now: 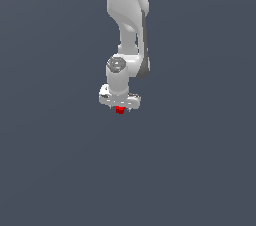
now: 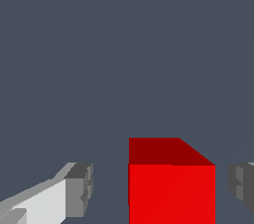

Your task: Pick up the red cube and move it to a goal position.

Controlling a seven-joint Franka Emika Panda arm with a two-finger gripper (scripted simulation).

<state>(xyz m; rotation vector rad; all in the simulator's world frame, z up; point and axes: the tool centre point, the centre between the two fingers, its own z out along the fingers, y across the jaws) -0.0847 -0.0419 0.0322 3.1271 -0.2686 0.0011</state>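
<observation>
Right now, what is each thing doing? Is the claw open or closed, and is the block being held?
Red cube: sitting between the two fingers, with a gap showing on each side, so not squeezed.
Gripper: open, fingers apart on both sides of the cube.
Arm: reaching down with the gripper right over the cube.

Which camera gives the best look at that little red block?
The wrist view: the red cube fills much of it, sitting between the open fingers with gaps. The exterior view shows only a tiny red speck under the gripper.
</observation>
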